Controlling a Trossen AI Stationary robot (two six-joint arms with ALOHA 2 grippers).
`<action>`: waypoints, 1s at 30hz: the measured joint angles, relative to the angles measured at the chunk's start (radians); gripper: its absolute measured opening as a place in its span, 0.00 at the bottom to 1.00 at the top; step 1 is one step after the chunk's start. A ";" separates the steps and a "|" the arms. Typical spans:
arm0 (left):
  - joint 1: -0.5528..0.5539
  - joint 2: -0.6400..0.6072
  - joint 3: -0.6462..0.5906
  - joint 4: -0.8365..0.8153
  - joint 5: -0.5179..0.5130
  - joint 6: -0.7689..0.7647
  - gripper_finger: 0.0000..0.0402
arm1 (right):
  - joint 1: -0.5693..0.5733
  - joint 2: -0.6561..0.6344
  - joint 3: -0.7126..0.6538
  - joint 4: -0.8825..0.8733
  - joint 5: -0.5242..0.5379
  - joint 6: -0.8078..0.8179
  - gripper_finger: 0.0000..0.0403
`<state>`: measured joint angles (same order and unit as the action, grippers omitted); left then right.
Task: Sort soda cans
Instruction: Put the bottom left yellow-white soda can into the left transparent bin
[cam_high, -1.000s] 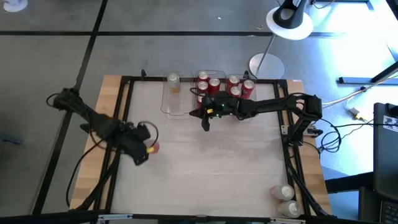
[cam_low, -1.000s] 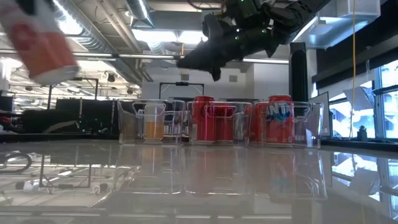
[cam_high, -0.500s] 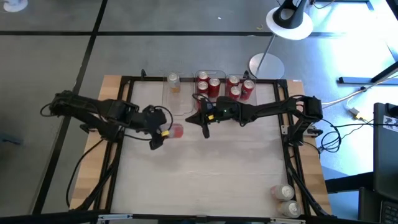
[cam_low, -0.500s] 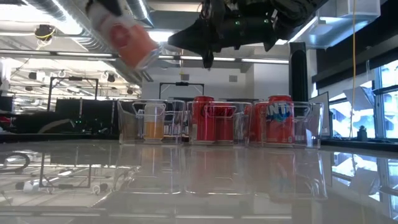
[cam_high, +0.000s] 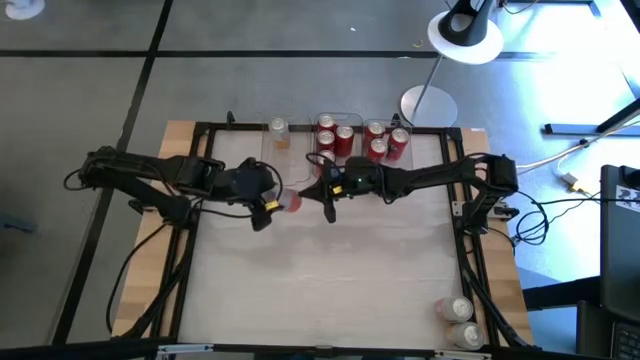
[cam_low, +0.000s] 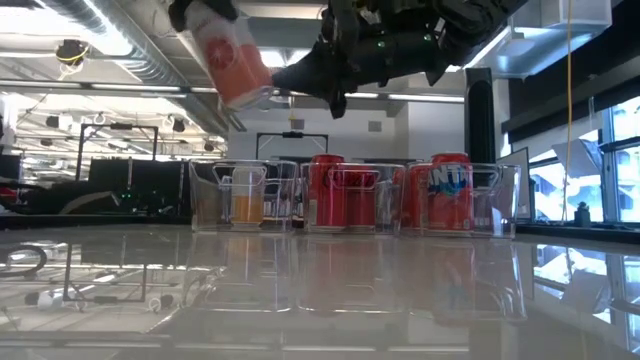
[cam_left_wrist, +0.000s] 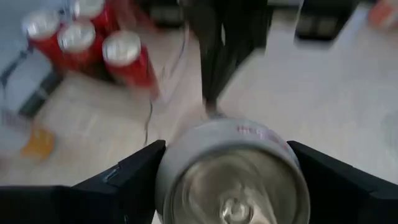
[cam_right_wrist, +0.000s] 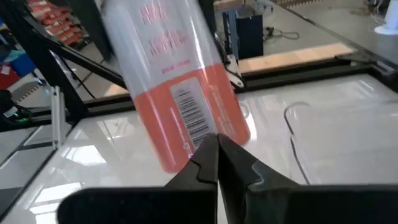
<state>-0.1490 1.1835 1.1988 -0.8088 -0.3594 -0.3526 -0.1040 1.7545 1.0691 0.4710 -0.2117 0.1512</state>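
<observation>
Near edge, R corner: two silver-topped cans standing at the table's near right corner, well apart from the rest; one sits just nearer than the other.
Mid table: bare pale top inside a black frame; both arms reach in over the far half.
L gripper: over the table left of centre, up in the air, jaws apart and clamped on a soda can. L wrist view shows one dark finger each side of the can's silver end.
Held can: pale top half, orange-red lower half with a barcode; tilted, clear of the table, high above the bins in the low view. Just beside the R gripper's tips, can't tell if touching.
R gripper: centre of table, also raised, tips pointing toward the held can; jaws together, nothing in them. R wrist view shows the two fingers pressed shut w/ the can right in front.
Far edge, L bin: clear plastic, one pale can w/ orange lower band inside at its far end.
Far edge, mid bin: clear, red cans grouped inside, upright, silver tops up.
Far edge, R bin: clear, more red cans; the front one reads like Fanta in the low view.
Beyond table: lamp w/ round white base on the floor past the far right corner.
</observation>
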 joint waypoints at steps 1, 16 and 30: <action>0.000 0.000 0.000 0.032 -0.004 0.015 0.72 | 0.000 0.005 0.000 -0.004 0.004 0.000 0.01; 0.095 0.000 0.002 0.153 -0.076 0.100 0.72 | 0.010 0.014 0.000 -0.027 0.120 -0.016 0.01; 0.405 0.100 0.005 0.226 -0.072 0.186 0.72 | -0.001 -0.169 0.000 -0.403 0.299 -0.252 0.01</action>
<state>0.2561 1.2831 1.2034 -0.5825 -0.4314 -0.1663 -0.1047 1.5855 1.0691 0.0677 0.0872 -0.1003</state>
